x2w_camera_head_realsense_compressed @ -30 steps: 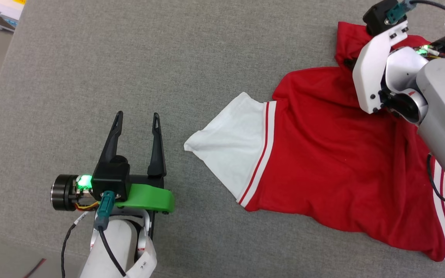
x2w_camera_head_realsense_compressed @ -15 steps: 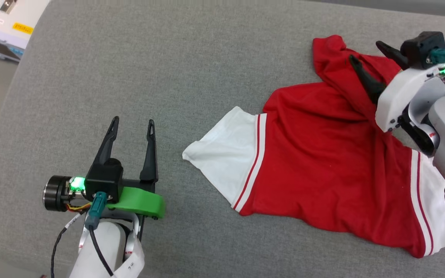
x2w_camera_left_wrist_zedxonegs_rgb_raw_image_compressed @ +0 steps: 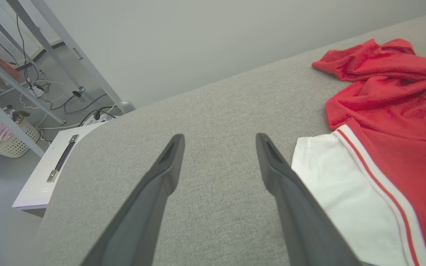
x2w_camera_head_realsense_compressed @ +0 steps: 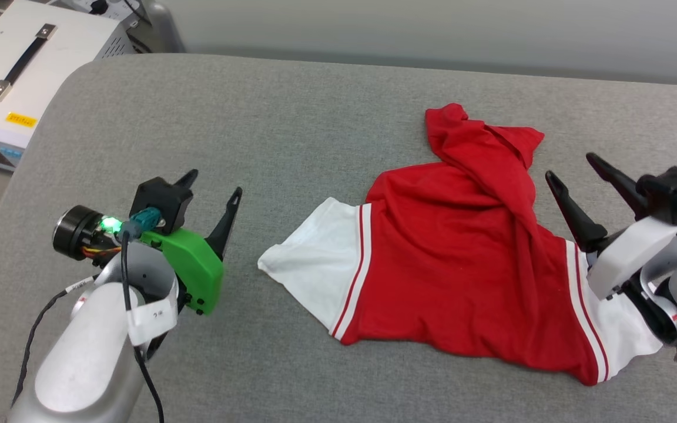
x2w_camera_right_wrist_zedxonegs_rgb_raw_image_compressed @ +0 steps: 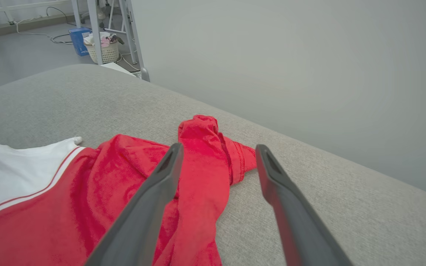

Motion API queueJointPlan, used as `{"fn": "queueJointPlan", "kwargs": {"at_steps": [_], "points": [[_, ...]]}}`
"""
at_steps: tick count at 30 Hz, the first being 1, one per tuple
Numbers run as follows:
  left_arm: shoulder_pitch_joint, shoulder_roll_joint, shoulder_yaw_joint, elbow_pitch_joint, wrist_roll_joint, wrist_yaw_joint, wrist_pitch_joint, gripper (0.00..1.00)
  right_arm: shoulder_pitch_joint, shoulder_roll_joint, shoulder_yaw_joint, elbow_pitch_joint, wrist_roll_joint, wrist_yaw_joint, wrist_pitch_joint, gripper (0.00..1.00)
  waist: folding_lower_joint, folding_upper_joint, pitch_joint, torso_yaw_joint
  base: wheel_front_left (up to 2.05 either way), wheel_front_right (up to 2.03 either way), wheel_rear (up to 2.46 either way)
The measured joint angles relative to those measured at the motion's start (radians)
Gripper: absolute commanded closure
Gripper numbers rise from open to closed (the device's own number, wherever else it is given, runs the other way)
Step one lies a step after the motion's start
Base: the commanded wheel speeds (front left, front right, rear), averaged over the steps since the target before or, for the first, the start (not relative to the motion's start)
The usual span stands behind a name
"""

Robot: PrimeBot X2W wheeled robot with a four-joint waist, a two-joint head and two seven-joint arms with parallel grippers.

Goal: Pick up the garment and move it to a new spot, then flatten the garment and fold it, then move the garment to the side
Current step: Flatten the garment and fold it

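Letting go is the main change: a second ago the right gripper [x2w_camera_head_realsense_compressed: 570,166] was clamped on a bunched part of the garment [x2w_camera_head_realsense_compressed: 462,264] at the far right. Now its two fingers stand spread wide, clear of the cloth, just beside the garment's right edge. The bunch it held now lies as a twisted red fold [x2w_camera_head_realsense_compressed: 479,141] on the grey cushion [x2w_camera_head_realsense_compressed: 291,117], running from the garment's far end down across its body. The head camera has tilted up since then, so the cushion's far edge, the pale wall [x2w_camera_head_realsense_compressed: 432,23] and a white case [x2w_camera_head_realsense_compressed: 15,88] with a handle, off the left corner, have come into view. The garment itself lies in much the same rumpled shape on the right half of the cushion. The left gripper [x2w_camera_head_realsense_compressed: 215,183] has rolled at the wrist, its green cover now turned up. Its fingers are spread too, over bare cushion, near the left sleeve [x2w_camera_head_realsense_compressed: 315,264] but apart from it. The right wrist covers part of the right sleeve [x2w_camera_head_realsense_compressed: 615,329] in the head view. In the right wrist view a basket [x2w_camera_right_wrist_zedxonegs_rgb_raw_image_compressed: 103,51] stands on the floor by metal legs [x2w_camera_right_wrist_zedxonegs_rgb_raw_image_compressed: 94,26] beyond the cushion. Counted: one garment with two white sleeves, two grippers with two fingers each, one case, one basket.
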Motion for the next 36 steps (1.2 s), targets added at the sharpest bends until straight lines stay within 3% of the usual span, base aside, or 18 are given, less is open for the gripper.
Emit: {"fn": "queueJointPlan", "kwargs": {"at_steps": [6, 13, 23, 35, 36], "points": [[-0.098, 0.147, -0.2, -0.05, -0.259, -0.002, 0.309, 0.0, 0.185, 0.034, -0.173, -0.169, -0.08, 0.0, 0.09, 0.0, 0.0, 0.0, -0.023, -0.045, 0.0, 0.0, 0.0], [-0.189, 0.221, -0.368, -0.055, -0.453, -0.002, 0.509, 0.0, 0.303, 0.101, -0.29, -0.333, -0.157, 0.0, 0.195, 0.0, 0.0, 0.0, -0.011, -0.087, 0.0, 0.0, 0.0], [-0.27, 0.239, -0.552, 0.088, -0.498, -0.002, 0.525, 0.0, 0.32, 0.142, -0.34, -0.434, -0.202, 0.0, 0.26, 0.0, 0.0, 0.0, 0.048, -0.131, 0.0, 0.0, 0.0], [-0.359, 0.221, -0.654, 0.279, -0.55, -0.008, 0.468, 0.0, 0.315, 0.157, -0.332, -0.438, -0.212, 0.0, 0.27, 0.0, 0.0, 0.0001, 0.117, -0.167, 0.0, 0.0, 0.0], [-0.366, 0.221, -0.664, 0.286, -0.562, -0.008, 0.463, 0.7, 0.313, 0.156, -0.332, -0.437, -0.212, 0.0, 0.27, 0.0, 0.0, 0.0, 0.12, -0.169, 0.0, 0.0, 0.0]]}}
